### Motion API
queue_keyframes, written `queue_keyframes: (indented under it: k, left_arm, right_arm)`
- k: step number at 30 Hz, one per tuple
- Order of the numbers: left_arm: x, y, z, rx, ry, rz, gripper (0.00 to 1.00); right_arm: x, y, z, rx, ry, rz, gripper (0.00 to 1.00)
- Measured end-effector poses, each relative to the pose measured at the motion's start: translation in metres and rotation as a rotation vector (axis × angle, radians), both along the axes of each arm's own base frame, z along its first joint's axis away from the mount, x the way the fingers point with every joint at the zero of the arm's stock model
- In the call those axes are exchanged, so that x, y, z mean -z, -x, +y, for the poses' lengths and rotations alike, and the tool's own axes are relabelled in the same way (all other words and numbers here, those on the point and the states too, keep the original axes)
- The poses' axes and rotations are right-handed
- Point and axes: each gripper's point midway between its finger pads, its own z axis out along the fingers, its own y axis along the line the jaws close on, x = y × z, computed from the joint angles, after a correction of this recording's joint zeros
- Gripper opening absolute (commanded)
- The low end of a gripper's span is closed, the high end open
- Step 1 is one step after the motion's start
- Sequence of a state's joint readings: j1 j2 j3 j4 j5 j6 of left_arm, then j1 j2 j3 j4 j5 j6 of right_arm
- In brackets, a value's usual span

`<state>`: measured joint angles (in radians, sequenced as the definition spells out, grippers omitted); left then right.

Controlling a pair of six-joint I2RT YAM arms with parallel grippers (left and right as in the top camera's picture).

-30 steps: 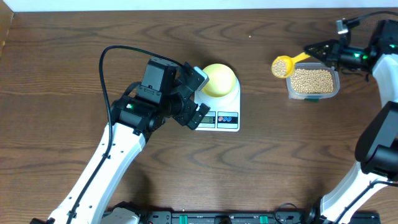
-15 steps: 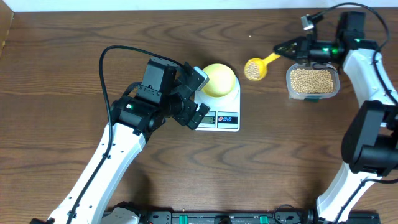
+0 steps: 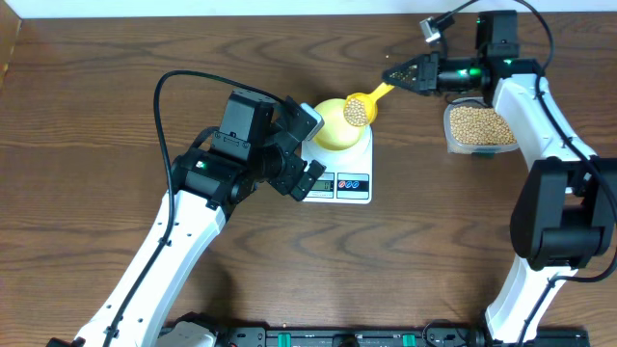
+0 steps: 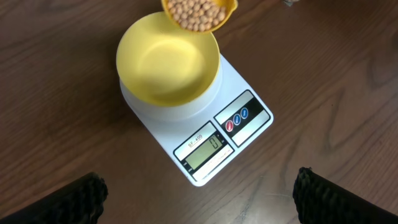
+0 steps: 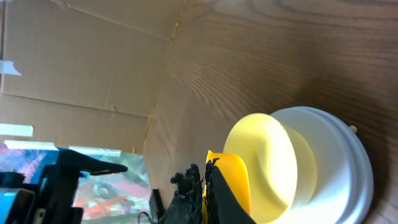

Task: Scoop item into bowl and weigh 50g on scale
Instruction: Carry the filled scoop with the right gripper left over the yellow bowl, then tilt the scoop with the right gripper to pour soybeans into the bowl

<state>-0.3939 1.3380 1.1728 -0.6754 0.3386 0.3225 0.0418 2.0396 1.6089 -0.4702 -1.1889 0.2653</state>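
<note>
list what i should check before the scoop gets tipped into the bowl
1. Scoop loaded with beans: ok, heaped and level.
2. Scoop head above the bowl: ok, though it sits over the rim rather than the centre.
3. Bowl seated on the scale: ok, upright on the platform, with no beans inside.
4. Right pincer shut on the scoop handle: ok.
5. Left pincer open and clear of the bowl: ok, holding nothing.
6. Display zeroed with the bowl on: ok, it reads 0.
</note>
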Motion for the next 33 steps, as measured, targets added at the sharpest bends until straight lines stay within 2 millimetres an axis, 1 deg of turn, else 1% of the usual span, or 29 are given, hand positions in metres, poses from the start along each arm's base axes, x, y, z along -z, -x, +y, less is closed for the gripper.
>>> queue_keyframes:
  k: [3, 9, 14, 23, 33]
  left_arm:
    - [0.000, 0.000, 0.000, 0.000, 0.000, 0.000, 0.98]
    - [0.000, 0.000, 0.000, 0.000, 0.000, 0.000, 0.97]
    - [0.000, 0.000, 0.000, 0.000, 0.000, 0.000, 0.98]
    - [0.000, 0.000, 0.000, 0.000, 0.000, 0.000, 0.97]
    - [0.000, 0.000, 0.000, 0.000, 0.000, 0.000, 0.98]
  right_arm:
    - [0.003, -0.002, 0.006, 0.005, 0.023, -0.013, 0.01]
    - [0.011, -0.008, 0.008, 0.036, 0.081, -0.025, 0.01]
    - [0.012, -0.010, 0.012, 0.036, 0.101, -0.058, 0.01]
    - [0.013, -0.005, 0.026, -0.017, 0.124, -0.139, 0.01]
    - [0.013, -0.003, 0.032, -0.055, 0.142, -0.217, 0.01]
